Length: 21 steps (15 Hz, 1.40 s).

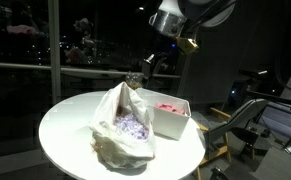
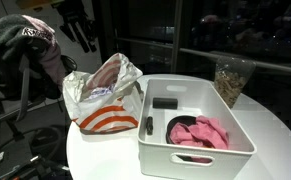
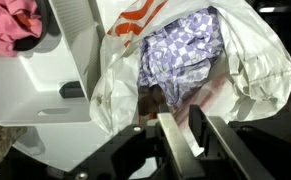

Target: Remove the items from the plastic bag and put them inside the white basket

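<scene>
A white plastic bag with orange stripes (image 1: 123,125) stands on the round white table; it also shows in an exterior view (image 2: 100,95) and in the wrist view (image 3: 115,70). A purple-and-white patterned cloth (image 3: 185,55) lies inside it, also seen through the bag (image 1: 133,128). The white basket (image 2: 235,135) stands right beside the bag and holds a pink cloth (image 2: 200,132) and small black items (image 2: 165,102). My gripper (image 1: 135,78) is above the bag's raised top edge. Its fingers (image 3: 195,145) are part open, with nothing between them.
The round white table (image 1: 65,125) has its edge close around the bag and basket. A clear jar (image 2: 231,80) stands behind the basket. A chair with clothing (image 2: 30,45) and dark windows surround the table.
</scene>
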Motion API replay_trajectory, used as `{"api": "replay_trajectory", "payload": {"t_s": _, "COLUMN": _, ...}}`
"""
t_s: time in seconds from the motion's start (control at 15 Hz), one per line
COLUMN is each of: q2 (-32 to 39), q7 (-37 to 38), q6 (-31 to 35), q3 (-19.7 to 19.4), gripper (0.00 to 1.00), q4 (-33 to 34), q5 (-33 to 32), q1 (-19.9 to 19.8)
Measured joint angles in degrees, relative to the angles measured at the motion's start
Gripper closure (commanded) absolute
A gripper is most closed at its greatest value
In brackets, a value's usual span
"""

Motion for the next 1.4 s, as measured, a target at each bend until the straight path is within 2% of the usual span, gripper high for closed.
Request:
{"api": "replay_trajectory", "payload": {"t_s": 0.33, "q2": 13.94, "q7": -8.80, "q6": 14.80, "q3": -3.11, "gripper": 0.02, "q4": -3.63, "q5": 8.67, "q1": 0.65}}
{"api": "replay_trajectory", "payload": {"t_s": 0.6, "q2": 24.85, "q7": -16.95, "q6": 19.35, "q3": -1.80, "gripper": 0.00, "q4": -2.22, "q5": 18.54, "q1": 1.21}}
{"api": "replay_trajectory", "payload": {"t_s": 0.73, "q2": 28.99, "q7": -17.36, "q6": 21.63, "q3": -1.18, "gripper": 0.00, "q4": -1.02, "q5": 17.42, "q1": 0.74}}
{"api": "replay_trajectory", "payload": {"t_s": 0.87, "q2": 32.91, "q7": -13.82, "q6": 25.86, "q3": -2.16, "gripper": 0.00, "q4": -0.28, "q5": 10.00, "q1": 0.20}}
{"api": "replay_trajectory", "payload": {"t_s": 1.07, "q2": 39.30, "q7": -9.46, "q6": 27.73, "q3": -4.28, "gripper": 0.00, "q4": 1.78, "q5": 1.69, "q1": -0.80}}
{"api": "replay_trajectory", "payload": {"t_s": 1.13, "q2": 41.39, "q7": -8.48, "q6": 27.77, "q3": -4.76, "gripper": 0.25, "q4": 2.82, "q5": 0.00, "q1": -0.90}}
{"api": "replay_trajectory", "payload": {"t_s": 1.2, "q2": 43.32, "q7": -7.68, "q6": 27.71, "q3": -4.95, "gripper": 0.26, "q4": 3.97, "q5": -1.07, "q1": -0.98}}
{"api": "replay_trajectory", "payload": {"t_s": 1.27, "q2": 44.72, "q7": -7.15, "q6": 27.65, "q3": -4.96, "gripper": 0.32, "q4": 4.99, "q5": -1.90, "q1": -0.99}}
{"api": "replay_trajectory", "payload": {"t_s": 1.4, "q2": 46.19, "q7": -6.54, "q6": 27.26, "q3": -4.24, "gripper": 0.48, "q4": 6.48, "q5": -2.04, "q1": -1.15}}
